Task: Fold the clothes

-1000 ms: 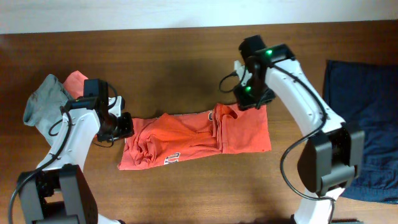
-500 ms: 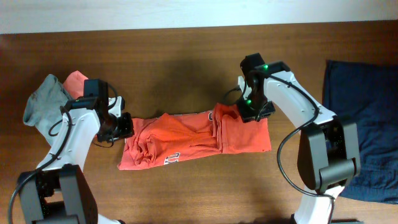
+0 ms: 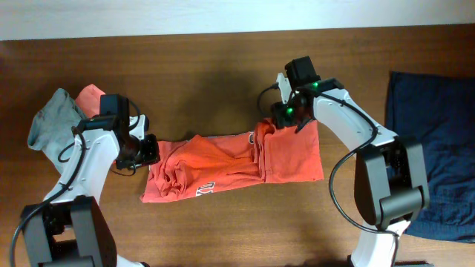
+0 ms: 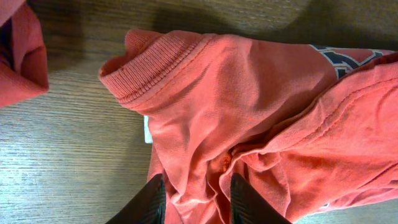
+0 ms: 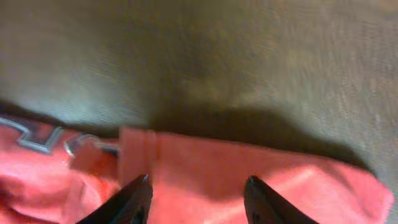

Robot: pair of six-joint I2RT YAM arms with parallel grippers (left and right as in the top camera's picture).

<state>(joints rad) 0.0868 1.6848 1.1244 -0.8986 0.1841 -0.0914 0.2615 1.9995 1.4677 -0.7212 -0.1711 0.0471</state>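
The right claw (image 3: 288,113) is sliding toward 9 o'clock along the far edge of the coral-orange T-shirt (image 3: 245,167). Half a second ago it was sitting over the shirt's 1 o'clock corner. Now it is hanging nearer the raised fold beside the lettering, over the 3 o'clock half of that edge. The shirt itself is lying as it was, a long crumpled band across the table (image 3: 208,74), so nothing is being folded yet. The arm appears to be hunting for a better place to bite, which suggests the task is barely getting under way. The left claw (image 3: 148,150) is keeping its post at the shirt's 9 o'clock end.

In the blurred right wrist view, the right claw is standing with its fingers apart. The shirt's edge is lying just below and between them, with bare wood stretching away at 12 o'clock, and no cloth is being pinched.

In the left wrist view, the left claw is showing its fingers partway apart with a ridge of cloth running between them; whether they are squeezing it cannot be told. The ribbed collar (image 4: 158,65) is lying ahead at 11 o'clock.

The grey-teal piece (image 3: 52,122) is resting at the table's 9 o'clock side, and the navy piece (image 3: 434,148) at its 3 o'clock side, well apart from both claws.
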